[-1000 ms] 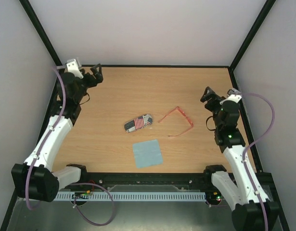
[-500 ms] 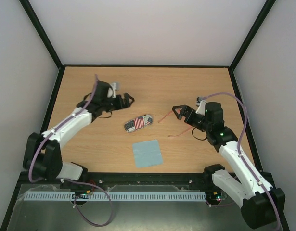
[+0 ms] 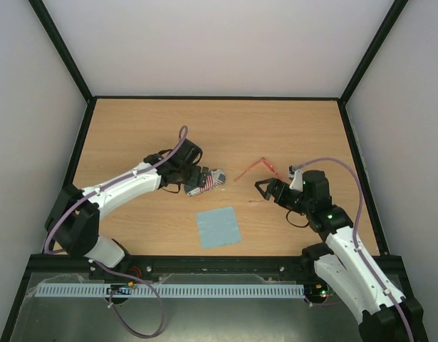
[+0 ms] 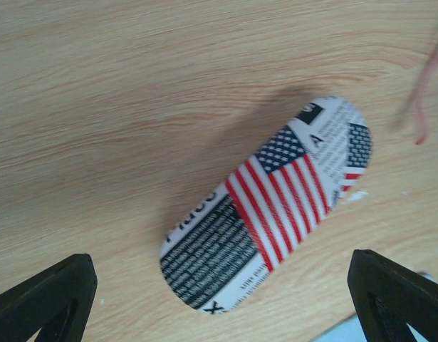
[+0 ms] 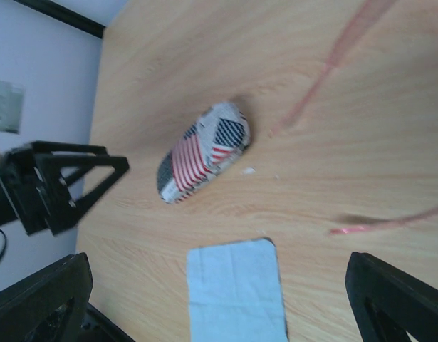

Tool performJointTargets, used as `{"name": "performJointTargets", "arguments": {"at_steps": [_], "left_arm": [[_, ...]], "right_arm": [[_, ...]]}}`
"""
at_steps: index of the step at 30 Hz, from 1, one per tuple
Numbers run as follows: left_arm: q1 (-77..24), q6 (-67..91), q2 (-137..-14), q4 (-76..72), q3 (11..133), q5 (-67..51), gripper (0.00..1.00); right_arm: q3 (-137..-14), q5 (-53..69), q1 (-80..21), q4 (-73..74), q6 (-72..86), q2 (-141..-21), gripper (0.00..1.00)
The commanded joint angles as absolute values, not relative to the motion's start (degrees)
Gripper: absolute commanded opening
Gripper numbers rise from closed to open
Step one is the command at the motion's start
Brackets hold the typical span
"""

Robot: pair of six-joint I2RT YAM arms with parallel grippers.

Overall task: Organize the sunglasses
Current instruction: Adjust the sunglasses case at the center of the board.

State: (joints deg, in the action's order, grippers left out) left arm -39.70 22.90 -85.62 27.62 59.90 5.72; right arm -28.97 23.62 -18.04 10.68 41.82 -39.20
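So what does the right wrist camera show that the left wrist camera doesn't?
Only the right wrist: most of the light blue cloth and the open left gripper seen from outside. Only the left wrist: the flag case with its small print, close up. Both: the closed case and blurred red parts of the sunglasses.

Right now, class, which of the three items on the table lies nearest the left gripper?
The flag-print case: it sits just under the left gripper, between its open fingers, whereas the sunglasses and the blue cloth lie clear of it.
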Motion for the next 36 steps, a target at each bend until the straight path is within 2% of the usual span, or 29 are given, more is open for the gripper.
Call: {"name": "performJointTargets", "arguments": {"at_steps": [1,6,10,13,16,18,22,36], "left_arm": [[-37.6,23.4,-87.8,30.2,62.3,10.1,0.99],[-32.5,25.8,-89.8,29.0,64.4,8.6,0.99],[-28.6,26.3,-93.2,29.0,65.1,7.6,0.86],[-27.5,26.5,-95.1,28.7,64.6,7.9,0.64],[-27.3,26.7,-96.9,28.1,64.1,7.7,0.35],[-27.3,26.9,-97.7,27.4,63.4,7.0,0.26],[-28.2,27.7,-98.1,26.4,61.7,5.5,0.18],[-34.3,32.1,-96.4,22.7,54.5,2.0,0.17]], "right_arm": [[-24.1,23.9,-18.3,13.1,44.9,-35.4,0.98],[-23.9,22.8,-18.3,14.4,46.2,-33.8,0.98],[-24.6,23.6,-18.3,15.4,46.2,-33.1,0.99],[-25.3,23.8,-18.3,16.0,46.0,-33.1,0.99],[-26.0,23.8,-18.3,15.8,46.0,-33.6,0.99],[-26.6,24.0,-18.3,15.1,46.1,-34.7,1.0],[-28.8,24.5,-18.4,12.6,46.6,-39.3,1.0],[-36.8,21.5,-23.6,7.8,45.2,-54.4,0.99]]}}
